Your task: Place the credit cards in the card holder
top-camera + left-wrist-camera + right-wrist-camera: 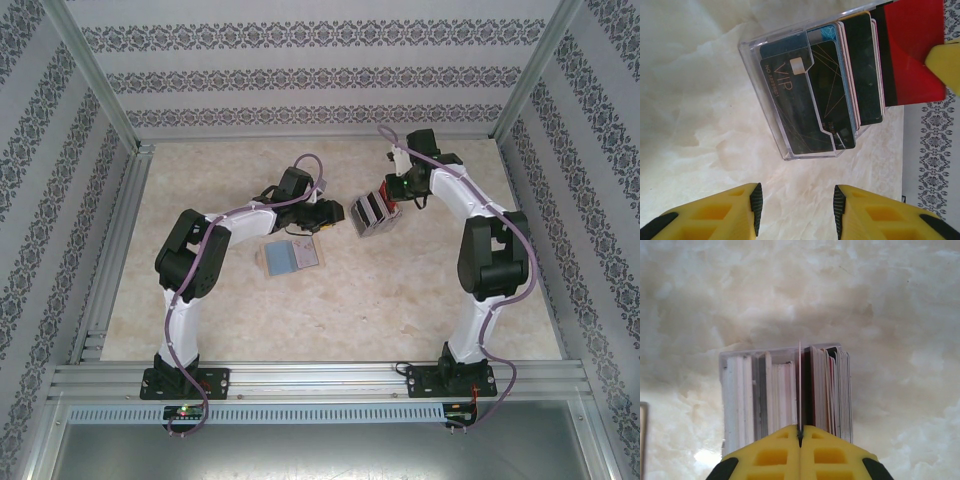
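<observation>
One holder (pixel 752 65). The cards (pixel 860 70) in it are packed too tight for a sure count; at least five show. One red card (pixel 912 55). Also on the table (pixel 400 310): one open beige thing with one blue panel (pixel 278 258), one pink panel (pixel 306 252). Two grippers: left gripper (pixel 797 202), right gripper (pixel 800 432).
</observation>
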